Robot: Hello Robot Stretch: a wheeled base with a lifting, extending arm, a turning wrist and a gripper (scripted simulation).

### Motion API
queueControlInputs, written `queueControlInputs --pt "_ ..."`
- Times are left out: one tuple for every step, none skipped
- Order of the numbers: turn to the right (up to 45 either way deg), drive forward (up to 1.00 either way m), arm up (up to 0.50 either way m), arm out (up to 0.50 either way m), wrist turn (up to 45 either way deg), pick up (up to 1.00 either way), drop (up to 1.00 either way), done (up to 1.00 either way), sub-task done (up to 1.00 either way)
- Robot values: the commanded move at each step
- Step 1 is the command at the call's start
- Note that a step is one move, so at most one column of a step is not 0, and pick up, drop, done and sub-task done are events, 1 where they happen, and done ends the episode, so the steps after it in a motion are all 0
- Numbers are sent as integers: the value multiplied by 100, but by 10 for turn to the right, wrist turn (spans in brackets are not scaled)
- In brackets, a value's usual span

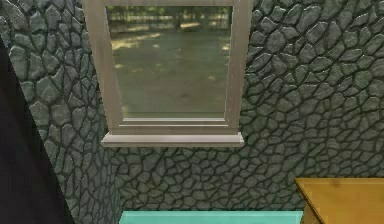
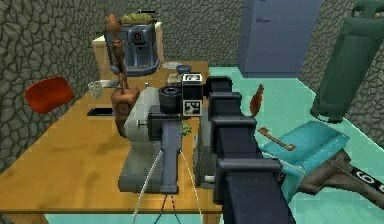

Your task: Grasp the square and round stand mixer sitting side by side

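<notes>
A grey stand mixer (image 2: 137, 160) with a pale rounded head stands on the wooden table (image 2: 60, 150) in the arm side view. The dark arm (image 2: 235, 150) rises from the bottom edge, and two white marked squares (image 2: 172, 98) sit at its far end. The gripper (image 2: 166, 185) lies right at the mixer, its dark body and thin fingers (image 2: 150, 190) across the mixer's base. I cannot tell whether it touches the mixer or holds anything. The mixer's right side is hidden behind the arm.
Farther back on the table are a brown statue (image 2: 120, 60), a grey-blue appliance (image 2: 142, 45), a small cup (image 2: 96, 88) and a dark flat thing (image 2: 98, 112). A red chair stands beside the table. A green cylinder (image 2: 345, 60), blue seat (image 2: 310, 150) and blue door (image 2: 275, 35) stand right. Ahead: stone wall, window (image 1: 172, 65), table corner (image 1: 345, 200).
</notes>
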Motion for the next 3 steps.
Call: queueControlInputs --pt "0 0 0 0 450 0 0 0 0" --pt "0 0 0 0 450 0 0 0 0" --pt "0 0 0 0 450 0 0 0 0"
